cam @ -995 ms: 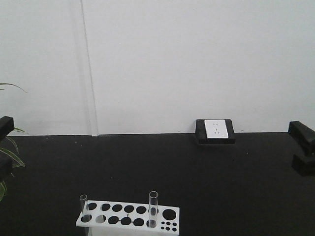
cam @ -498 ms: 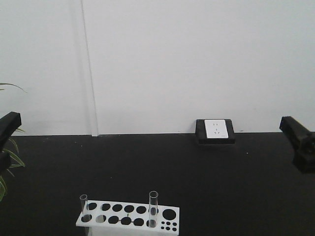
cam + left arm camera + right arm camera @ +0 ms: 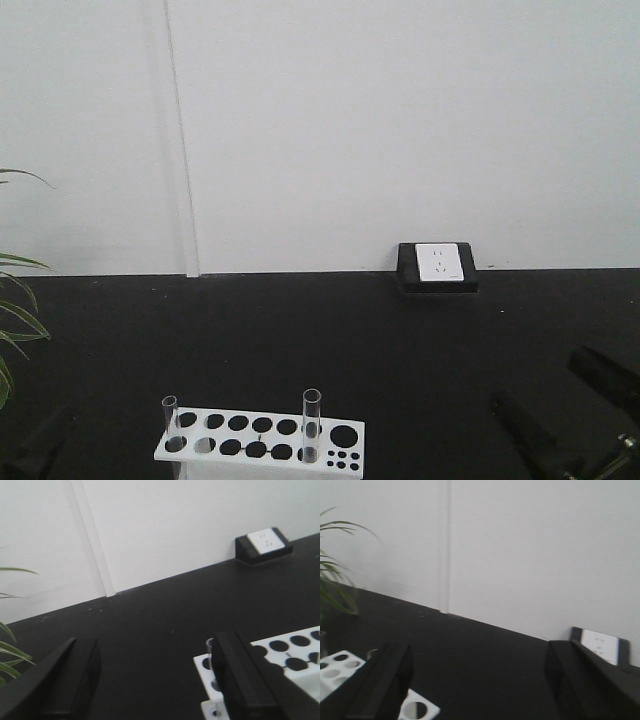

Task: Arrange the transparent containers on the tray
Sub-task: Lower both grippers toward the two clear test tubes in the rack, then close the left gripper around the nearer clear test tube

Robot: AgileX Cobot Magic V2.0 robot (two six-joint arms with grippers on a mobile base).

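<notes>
Two transparent containers stand upright in a white rack [image 3: 262, 437] at the front of the black table: a shorter tube [image 3: 170, 420] at its left end and a taller tube [image 3: 311, 425] right of middle. The tray is the white rack. My left gripper [image 3: 155, 680] is open, low and to the left of the rack. My right gripper [image 3: 480, 680] is open and holds nothing, low and to the right of the rack [image 3: 420, 707]. In the front view it [image 3: 565, 405] sits at the bottom right.
A black box with a white socket plate [image 3: 437, 267] stands against the white wall at the back. Green plant leaves [image 3: 12, 330] reach in at the left edge. The rack has several vacant holes.
Both grippers have dropped from mid height at the frame's sides to near the table at the bottom corners, the right one also coming inward. The tubes and rack have not moved.
</notes>
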